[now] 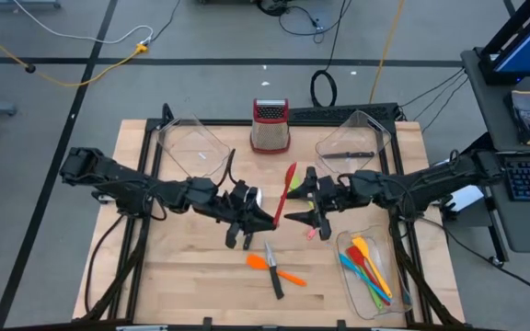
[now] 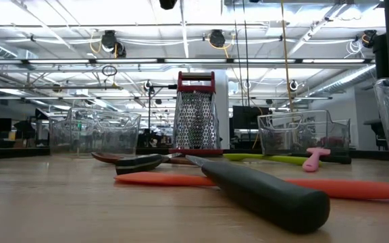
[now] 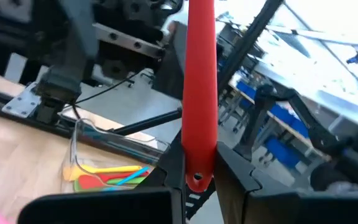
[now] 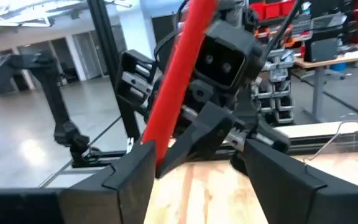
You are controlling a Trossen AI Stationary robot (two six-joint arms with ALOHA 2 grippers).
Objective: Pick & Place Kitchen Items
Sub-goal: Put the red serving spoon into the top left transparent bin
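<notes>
My left gripper (image 1: 267, 221) is above the table's middle, shut on a red spatula (image 1: 284, 195) whose head (image 1: 291, 173) points toward the far edge. My right gripper (image 1: 300, 204) stands open just to the spatula's right, its fingers (image 4: 135, 177) apart with nothing between them. The red handle (image 4: 174, 93) runs past in front of it. An orange spatula (image 1: 276, 270) and a black-handled knife (image 1: 273, 276) lie crossed on the table near the front. A pink utensil (image 1: 316, 232) and a green one (image 2: 262, 158) lie flat near the middle. My left gripper pinches the red spatula's handle at its free end, by the hanging hole (image 3: 196, 178), between its two fingers (image 3: 166, 180). The fingers come level from the table's left and lie across the handle. The spatula is lifted clear and slants up from the fingers.
A steel grater (image 1: 270, 124) with a red top stands at the far edge. Clear bins sit at the far left (image 1: 191, 147), the far right (image 1: 352, 138) with a black knife, and the near right (image 1: 375, 303) with several coloured utensils. A brown spoon (image 2: 113, 157) lies on the table.
</notes>
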